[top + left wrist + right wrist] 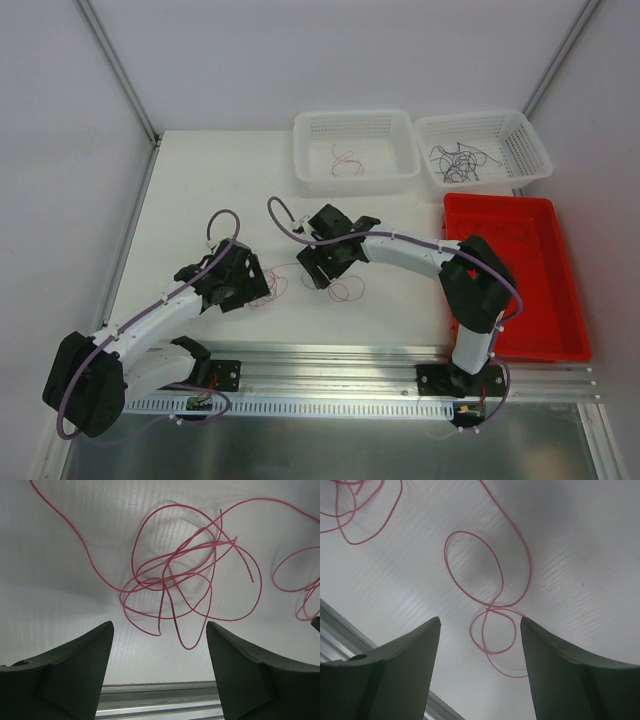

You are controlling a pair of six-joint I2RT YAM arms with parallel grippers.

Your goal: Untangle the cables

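The left fingers (75, 665) and right fingers (570, 670) gape wide, empty, over red cables (170, 580) tangled on the tabletop (200, 190). Behind, the left basket (305, 150) holds a red cable (347, 163), the right basket (530, 150) dark cables (460, 160); a red tray (540, 290) lies beside.

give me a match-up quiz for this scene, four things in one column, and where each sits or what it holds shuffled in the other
1 left white basket
2 right white basket
3 red tray
4 red cable tangle

A holds dark wires
B lies on the table ahead of the left fingers
C holds a looped red wire
D sits beside the right arm

Pairs: 1-C, 2-A, 3-D, 4-B
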